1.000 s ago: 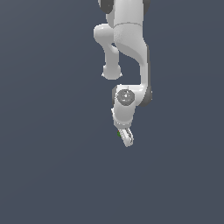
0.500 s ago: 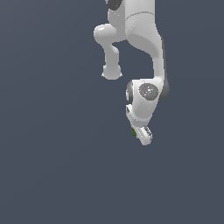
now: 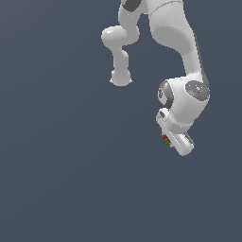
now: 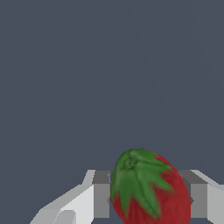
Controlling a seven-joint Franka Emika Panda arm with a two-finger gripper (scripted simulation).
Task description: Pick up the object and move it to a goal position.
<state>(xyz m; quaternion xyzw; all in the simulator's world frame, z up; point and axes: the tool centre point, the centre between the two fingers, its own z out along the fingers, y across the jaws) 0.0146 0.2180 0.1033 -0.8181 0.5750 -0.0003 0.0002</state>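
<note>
In the exterior view, 1 white Panda arm [image 3: 177, 56] reaches down from the top edge and bends toward the exterior view's right. Its tool [image 3: 176, 140] hangs at the lowest end of the arm, over a plain grey desk [image 3: 61, 179]. A tiny speck of red and green, the strawberry [image 3: 166, 140], shows on the tool's side toward the exterior view's left, pressed against the white housing. At this scale the jaws cannot be told apart, and no goal marker shows anywhere on the desk.

In the wrist view the picture is plainer. The strawberry [image 4: 148, 188] fills the gap between 2 white fingers [image 4: 98, 197], with its green leafy cap turned toward the camera and its red body running away from it. So its long axis seems to lie roughly along the tool's own approach line, not across the jaws. Both pads touch the fruit's sides, and the tool is closed on the strawberry. The grey desk [image 4: 109, 65] lies beyond, apparently well apart from the fruit, so the strawberry looks lifted.

The pick seems done, and what remains is the carry. Since the fruit sits squarely within the grip, the coming move likely turns on holding that squeeze.
</note>
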